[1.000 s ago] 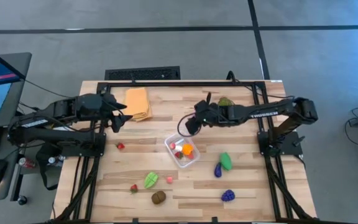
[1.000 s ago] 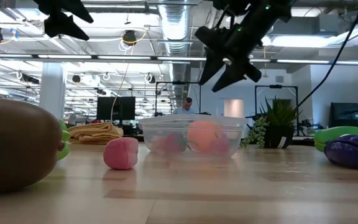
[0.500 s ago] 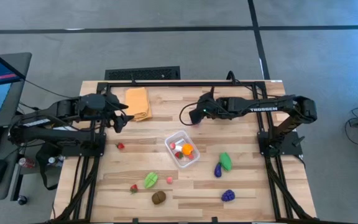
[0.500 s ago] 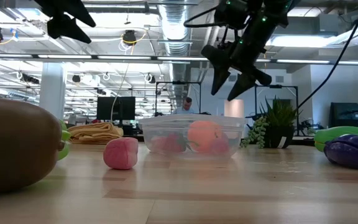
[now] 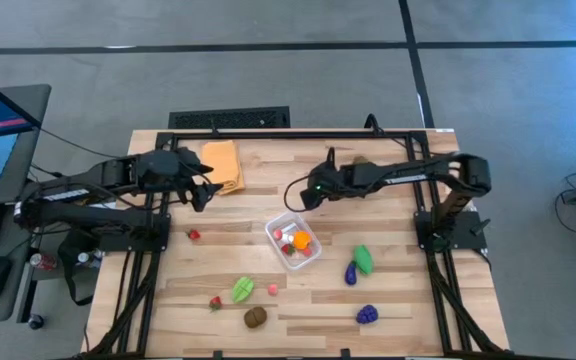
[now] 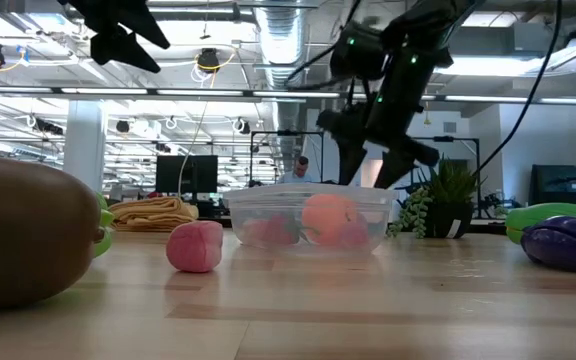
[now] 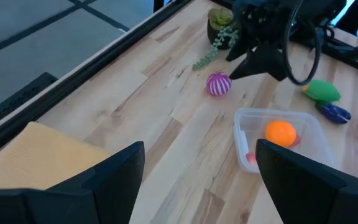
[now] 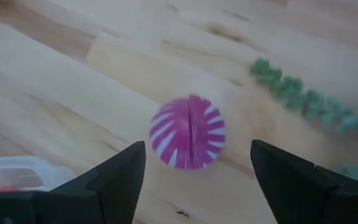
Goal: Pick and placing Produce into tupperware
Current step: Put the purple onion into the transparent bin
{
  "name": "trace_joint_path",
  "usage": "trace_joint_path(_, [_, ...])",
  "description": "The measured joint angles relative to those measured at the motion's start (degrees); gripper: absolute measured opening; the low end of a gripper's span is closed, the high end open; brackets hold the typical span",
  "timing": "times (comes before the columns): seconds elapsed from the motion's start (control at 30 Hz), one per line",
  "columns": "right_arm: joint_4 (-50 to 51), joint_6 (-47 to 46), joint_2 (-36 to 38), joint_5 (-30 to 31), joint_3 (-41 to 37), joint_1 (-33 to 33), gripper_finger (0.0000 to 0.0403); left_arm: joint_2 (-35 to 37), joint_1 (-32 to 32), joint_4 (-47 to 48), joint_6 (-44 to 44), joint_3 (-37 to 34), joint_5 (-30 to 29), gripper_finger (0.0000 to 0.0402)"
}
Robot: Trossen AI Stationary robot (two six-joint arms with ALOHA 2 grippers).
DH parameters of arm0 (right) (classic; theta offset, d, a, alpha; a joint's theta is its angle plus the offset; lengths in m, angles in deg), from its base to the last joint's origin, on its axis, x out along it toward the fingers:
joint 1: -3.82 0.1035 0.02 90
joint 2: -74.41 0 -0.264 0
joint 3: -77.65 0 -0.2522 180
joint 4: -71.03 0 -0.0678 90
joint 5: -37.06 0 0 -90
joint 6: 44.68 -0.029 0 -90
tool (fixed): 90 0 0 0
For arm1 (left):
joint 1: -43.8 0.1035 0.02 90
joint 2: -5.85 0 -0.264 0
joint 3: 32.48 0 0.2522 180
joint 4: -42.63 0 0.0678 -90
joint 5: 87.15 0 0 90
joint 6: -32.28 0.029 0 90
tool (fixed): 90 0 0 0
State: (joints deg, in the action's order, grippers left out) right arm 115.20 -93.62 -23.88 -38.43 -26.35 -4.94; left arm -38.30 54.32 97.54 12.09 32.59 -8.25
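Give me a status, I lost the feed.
Right gripper open, lined up on pink striped ball. Left gripper open, waiting near cloth. Tupperware part filled. Nothing blocking.

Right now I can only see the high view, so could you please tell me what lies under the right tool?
Observer: A pink-and-white striped ball lies on the wood there. The right wrist view shows it between the open fingers of the right tool.
Operator: Thank you. Do the fingers touch it?
Observer: No. In that view there is a gap on each side of the ball.
Operator: Is anything close beside it?
Observer: The trailing plant sprig lies just beyond the ball, apart from it.
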Motion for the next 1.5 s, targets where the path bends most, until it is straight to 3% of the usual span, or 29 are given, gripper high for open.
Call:
trace_joint_path(0.63, [-2.80, 2.38, -1.43, 0.47, 0.00, -1.03, 0.0328, -0.61, 0.00, -0.17, 0.00, 0.00, 0.25, 0.0297])
trace_joint_path(0.97, [-6.52, 1.99, -4.80, -4.12, 0.04, -1.13, 0.0328, -0.61, 0.01, -0.21, 0.00, 0.00, 0.20, 0.0297])
trace_joint_path(1.5, [-6.91, 1.76, -6.00, -3.55, 0.04, -1.13, 0.0328, -0.61, 0.00, -0.16, 0.00, 0.00, 0.23, 0.0297])
